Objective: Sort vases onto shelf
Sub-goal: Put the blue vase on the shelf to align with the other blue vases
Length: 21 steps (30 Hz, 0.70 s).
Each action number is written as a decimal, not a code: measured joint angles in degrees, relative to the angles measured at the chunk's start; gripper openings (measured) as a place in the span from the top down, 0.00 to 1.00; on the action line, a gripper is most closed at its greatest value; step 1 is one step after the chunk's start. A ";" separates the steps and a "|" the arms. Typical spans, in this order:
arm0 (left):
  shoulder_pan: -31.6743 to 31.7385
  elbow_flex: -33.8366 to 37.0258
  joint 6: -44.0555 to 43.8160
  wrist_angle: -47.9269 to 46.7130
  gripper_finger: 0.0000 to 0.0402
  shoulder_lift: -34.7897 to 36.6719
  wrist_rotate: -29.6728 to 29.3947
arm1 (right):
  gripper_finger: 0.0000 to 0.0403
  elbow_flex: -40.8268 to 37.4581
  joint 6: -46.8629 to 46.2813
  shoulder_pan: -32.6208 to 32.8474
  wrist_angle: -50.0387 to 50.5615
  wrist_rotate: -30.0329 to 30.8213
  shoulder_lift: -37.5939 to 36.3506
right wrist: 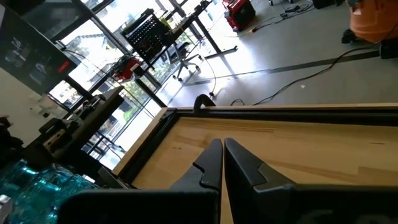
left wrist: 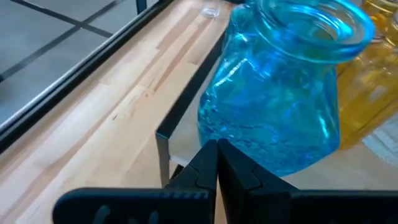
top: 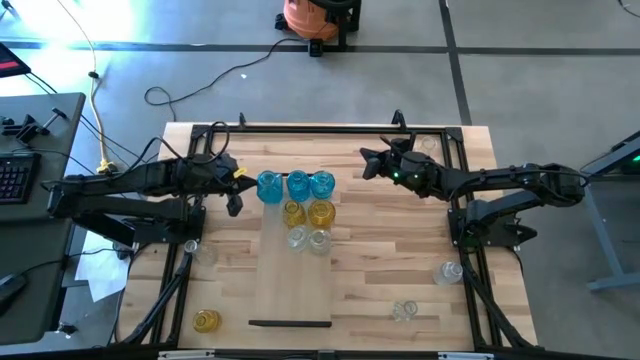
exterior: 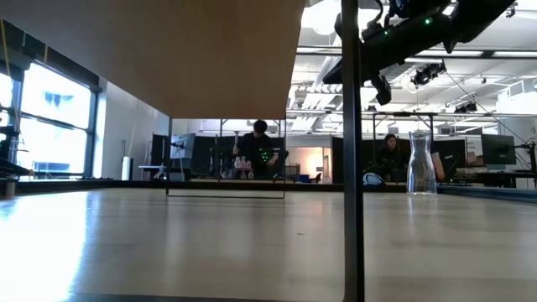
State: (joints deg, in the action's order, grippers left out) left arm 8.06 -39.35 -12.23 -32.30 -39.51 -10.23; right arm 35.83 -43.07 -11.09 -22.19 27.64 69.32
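Several vases stand on the pale shelf (top: 297, 290): three blue ones (top: 297, 184) at its far end, then two yellow (top: 320, 212), then two clear (top: 319, 241). My left gripper (top: 236, 202) is shut just left of the leftmost blue vase (left wrist: 273, 93). In the left wrist view the shut fingertips (left wrist: 217, 149) point at its lower body. In the high view no gap shows between them. My right gripper (top: 364, 165) is shut and held above the table right of the shelf's far end, with nothing in it (right wrist: 222, 144).
Off the shelf, a yellow vase (top: 206, 320) stands near the front left. Clear vases stand at the left (top: 192, 250), the right (top: 449, 271) and the front right (top: 405, 310). A dark frame (top: 300, 127) edges the table. People work in the room behind (exterior: 260, 151).
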 joint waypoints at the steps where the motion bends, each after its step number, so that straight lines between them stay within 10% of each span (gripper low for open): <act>1: 0.32 0.00 0.35 0.25 1.00 -0.11 0.00 | 1.00 0.00 0.00 0.00 -0.26 -0.28 0.00; 12: 1.31 -0.01 -2.87 -0.68 1.00 1.57 1.19 | 1.00 0.00 0.96 0.00 -0.36 -1.73 0.00; 21: -0.17 -0.11 -12.71 -5.96 1.00 9.81 17.91 | 1.00 0.00 5.67 0.00 -0.31 -8.24 0.00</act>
State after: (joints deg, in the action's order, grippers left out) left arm 7.89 -39.46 -24.94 -38.26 -29.70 7.68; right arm 35.83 -37.40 -11.09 -22.50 19.40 69.32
